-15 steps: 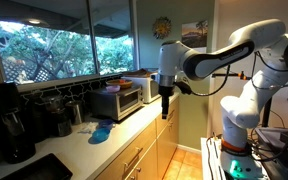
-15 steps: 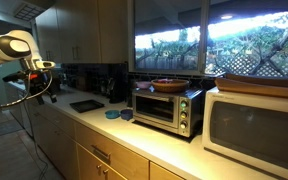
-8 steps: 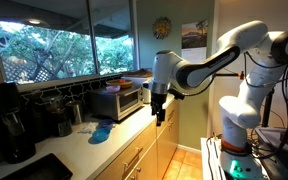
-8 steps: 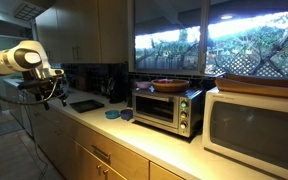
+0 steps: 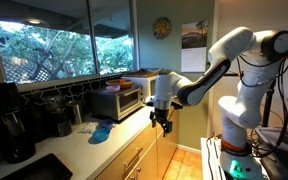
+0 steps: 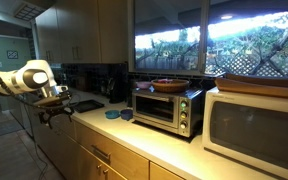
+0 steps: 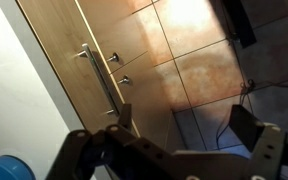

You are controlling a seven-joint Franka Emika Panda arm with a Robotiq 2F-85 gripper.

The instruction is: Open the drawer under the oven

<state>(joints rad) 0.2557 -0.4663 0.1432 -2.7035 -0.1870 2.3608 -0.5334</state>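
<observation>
Wrist view shows your gripper (image 7: 174,152) spread wide, its fingers (image 7: 79,150) well apart, holding nothing and touching nothing. Just beyond the fingertips, a slim metal bar handle (image 7: 101,80) runs along a light tan wood front. In an exterior view the drawer (image 6: 104,152) sits shut, flush with the cabinet face just below the countertop (image 6: 89,118). The silver oven (image 6: 166,108) stands on that counter above it. You hang in front of the counter edge, near the drawer's height.
</observation>
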